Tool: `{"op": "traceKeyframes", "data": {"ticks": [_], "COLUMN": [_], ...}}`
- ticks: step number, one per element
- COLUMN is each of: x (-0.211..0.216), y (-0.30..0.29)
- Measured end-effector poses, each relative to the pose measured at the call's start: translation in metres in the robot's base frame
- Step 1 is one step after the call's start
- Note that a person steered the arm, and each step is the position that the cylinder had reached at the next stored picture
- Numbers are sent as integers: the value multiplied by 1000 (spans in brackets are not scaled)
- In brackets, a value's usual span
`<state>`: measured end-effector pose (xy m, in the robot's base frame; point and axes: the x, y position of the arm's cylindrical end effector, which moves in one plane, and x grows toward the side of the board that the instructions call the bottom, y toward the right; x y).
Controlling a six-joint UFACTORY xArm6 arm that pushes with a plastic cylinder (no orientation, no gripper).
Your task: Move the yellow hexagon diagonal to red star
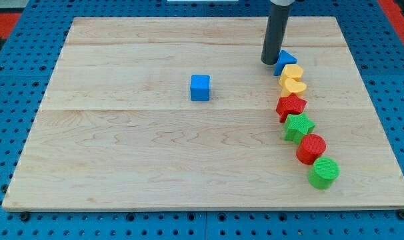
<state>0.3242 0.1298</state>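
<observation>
The yellow hexagon (292,72) lies near the view's upper right, touching a blue triangle (285,61) above it and a yellow heart (293,85) below it. The red star (291,106) sits just below the heart, in the same slanting row. My tip (269,62) is a dark rod standing just left of the blue triangle, touching or nearly touching it, and up-left of the yellow hexagon.
A green star (299,126), a red cylinder (311,148) and a green cylinder (323,173) continue the row toward the view's lower right. A blue cube (200,87) sits alone near the board's middle. The wooden board (122,147) lies on a blue pegboard.
</observation>
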Motion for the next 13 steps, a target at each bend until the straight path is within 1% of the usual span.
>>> {"op": "traceKeyframes", "data": {"ticks": [1,2,3,4,5,6,7,8,9,10,11,12,13], "x": [-1,-16,-22,20,104,160,145,120,52,49,59,103,118], "y": [0,-48,-136,-226,-257,-225,-205,-170,-171,-140,-166,-172,-152]}}
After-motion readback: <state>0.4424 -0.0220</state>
